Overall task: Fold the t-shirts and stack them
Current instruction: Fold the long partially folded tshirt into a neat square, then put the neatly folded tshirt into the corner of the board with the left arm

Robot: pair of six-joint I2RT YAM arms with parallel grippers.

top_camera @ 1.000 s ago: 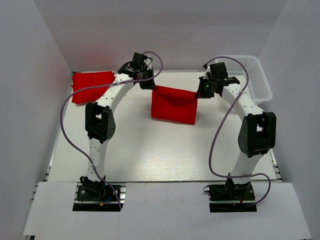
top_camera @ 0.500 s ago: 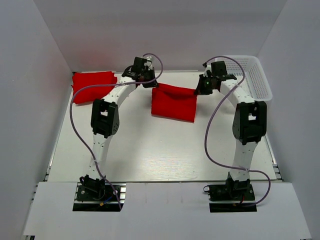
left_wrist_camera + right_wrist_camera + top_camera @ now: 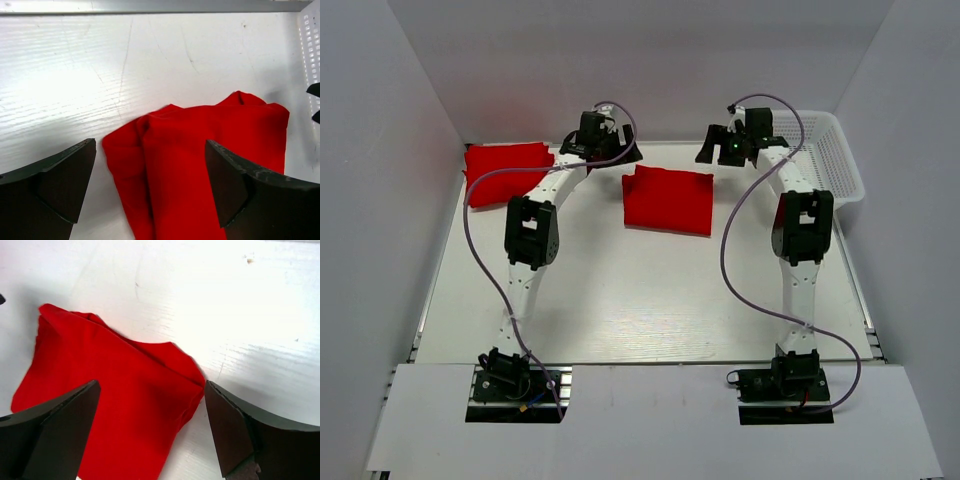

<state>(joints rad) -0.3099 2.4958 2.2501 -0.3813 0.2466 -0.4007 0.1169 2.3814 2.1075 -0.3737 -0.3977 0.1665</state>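
A folded red t-shirt (image 3: 667, 199) lies flat at the back middle of the table; it also fills the left wrist view (image 3: 200, 165) and the right wrist view (image 3: 110, 405). A second folded red t-shirt (image 3: 505, 169) rests at the back left. My left gripper (image 3: 620, 157) hovers over the middle shirt's far left corner, open, with nothing between its fingers (image 3: 60, 185). My right gripper (image 3: 712, 152) hovers over the far right corner, open too and holding nothing, its fingers (image 3: 240, 435) spread wide.
A white mesh basket (image 3: 835, 160) stands at the back right, its edge showing in the left wrist view (image 3: 311, 47). White walls close in the table on three sides. Purple cables loop over both arms.
Both grippers have let go of the middle shirt's far corners and opened. The shirt, which hung lifted at its far edge, now lies flat. Both arms moved toward the back wall.
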